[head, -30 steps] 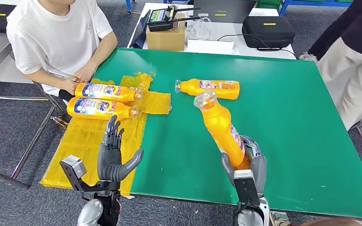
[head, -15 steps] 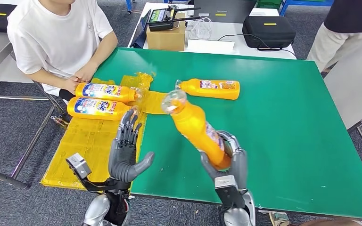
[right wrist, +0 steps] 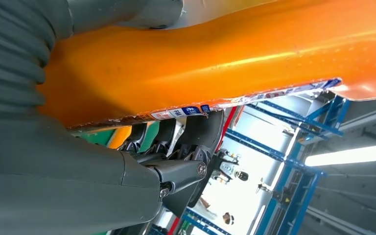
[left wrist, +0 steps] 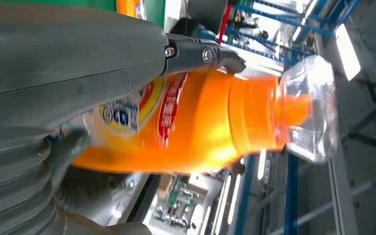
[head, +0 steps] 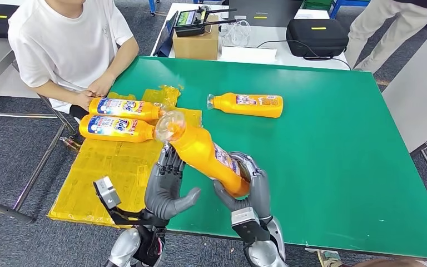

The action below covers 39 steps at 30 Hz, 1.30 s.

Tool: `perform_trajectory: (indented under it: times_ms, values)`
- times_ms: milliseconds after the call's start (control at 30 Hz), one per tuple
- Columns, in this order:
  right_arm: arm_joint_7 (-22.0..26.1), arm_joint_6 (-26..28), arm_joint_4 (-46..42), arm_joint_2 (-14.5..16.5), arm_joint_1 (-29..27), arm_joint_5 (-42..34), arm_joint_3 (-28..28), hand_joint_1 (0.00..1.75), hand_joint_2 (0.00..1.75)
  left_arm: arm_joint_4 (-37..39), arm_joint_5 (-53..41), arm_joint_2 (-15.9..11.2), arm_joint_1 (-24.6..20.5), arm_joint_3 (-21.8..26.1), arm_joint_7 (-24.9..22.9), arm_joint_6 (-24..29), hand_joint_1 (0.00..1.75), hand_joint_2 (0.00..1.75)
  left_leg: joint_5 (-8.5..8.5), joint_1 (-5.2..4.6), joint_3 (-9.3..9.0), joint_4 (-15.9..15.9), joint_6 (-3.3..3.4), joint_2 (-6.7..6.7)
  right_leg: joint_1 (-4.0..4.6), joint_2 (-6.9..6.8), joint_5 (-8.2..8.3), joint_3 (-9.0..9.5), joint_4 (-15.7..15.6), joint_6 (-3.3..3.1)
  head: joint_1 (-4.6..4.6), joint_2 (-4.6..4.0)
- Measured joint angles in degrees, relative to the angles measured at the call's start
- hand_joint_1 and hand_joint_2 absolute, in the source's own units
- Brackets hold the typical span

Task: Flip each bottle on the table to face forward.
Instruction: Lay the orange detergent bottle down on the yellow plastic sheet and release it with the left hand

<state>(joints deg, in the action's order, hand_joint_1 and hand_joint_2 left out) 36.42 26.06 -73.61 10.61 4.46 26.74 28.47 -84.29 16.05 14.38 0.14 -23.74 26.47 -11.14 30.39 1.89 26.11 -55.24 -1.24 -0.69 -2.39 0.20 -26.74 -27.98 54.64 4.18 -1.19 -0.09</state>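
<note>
Nearest the robot, the right hand [head: 243, 186] wraps the base end of an orange bottle [head: 205, 153] and holds it lifted off the green table [head: 339, 167], tilted so its clear cap [head: 170, 126] points up and toward the robot's left. The left hand [head: 165, 186] stands just beside the bottle's middle with its fingers spread and upright; the left wrist view puts the bottle's label right against the fingers, but whether the fingers actually touch the bottle cannot be told, and the hand holds nothing. The bottle looks like rigid plastic with a glossy label, so it will likely be smooth and a little slippery, and if it is full most of its weight hangs beyond the right hand's grip, which argues for a second hold around the thicker middle and not the narrow neck or the cap. Farther out on the robot's left, two labelled bottles [head: 123, 108] [head: 117, 128] lie side by side on a yellow plastic sheet [head: 105, 167], labels up. Another orange bottle [head: 247, 104] lies on its side on the bare green surface, well apart from them. At the far left edge a seated person [head: 66, 44] rests their hands near the sheet.
</note>
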Motion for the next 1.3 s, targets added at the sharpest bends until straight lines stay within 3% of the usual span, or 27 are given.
perform_trajectory:
  times_ms: [533, 900, 1100, 1133, 1267, 1300]
  values:
    - [1.7, 1.2, 3.6, 0.3, 2.9, 3.4, 2.5, 1.69, 1.75, 0.7, -3.8, -0.7, -1.5, -1.5, 0.0, 0.7, 0.00, 1.75, 0.00, 0.00, 0.02, 0.0, 0.00, 0.01, 0.00, 0.00, 0.00, -0.01, 0.0, 0.00, -0.01, 0.00]
    - [2.6, 5.1, 4.1, 0.1, 3.3, 5.0, 7.0, 1.68, 1.75, 5.2, -16.0, -1.0, -4.3, -2.6, -3.5, 13.0, 0.00, 1.75, -0.01, 0.00, 0.01, 0.0, 0.00, 0.01, 0.00, 0.00, 0.00, -0.01, 0.0, 0.00, 0.01, 0.01]
    - [2.6, 4.9, 4.1, 0.0, 3.9, 4.7, 8.4, 1.67, 1.75, 5.7, -13.6, -1.3, -4.6, -2.5, -1.9, 10.4, 0.02, 1.75, -0.01, 0.00, 0.02, 0.0, 0.00, 0.00, 0.00, 0.00, 0.00, -0.02, 0.0, 0.00, 0.00, 0.00]
    - [2.6, 4.8, 4.1, -0.1, 4.1, 4.7, 8.6, 1.66, 1.75, 5.7, -12.6, -1.4, -4.7, -2.4, -1.6, 9.5, 0.07, 1.75, -0.01, 0.00, 0.01, 0.0, 0.00, 0.00, 0.00, 0.00, 0.00, -0.02, 0.0, 0.00, 0.00, 0.00]
    - [2.7, 4.8, 4.1, -0.2, 4.6, 4.3, 9.2, 1.53, 1.75, 5.5, -10.7, -1.6, -4.7, -1.9, -1.3, 8.4, 1.70, 1.75, -0.01, 0.00, 0.01, 0.0, 0.00, 0.00, 0.00, 0.00, 0.00, -0.02, 0.0, 0.00, 0.00, 0.00]
    - [2.7, 4.8, 4.1, -0.2, 4.7, 4.2, 9.3, 1.43, 1.75, 5.5, -10.4, -1.6, -4.7, -1.8, -1.3, 8.6, 1.75, 1.75, -0.01, 0.00, 0.01, 0.0, 0.00, 0.00, 0.00, 0.00, 0.00, -0.02, 0.0, 0.00, 0.00, 0.00]
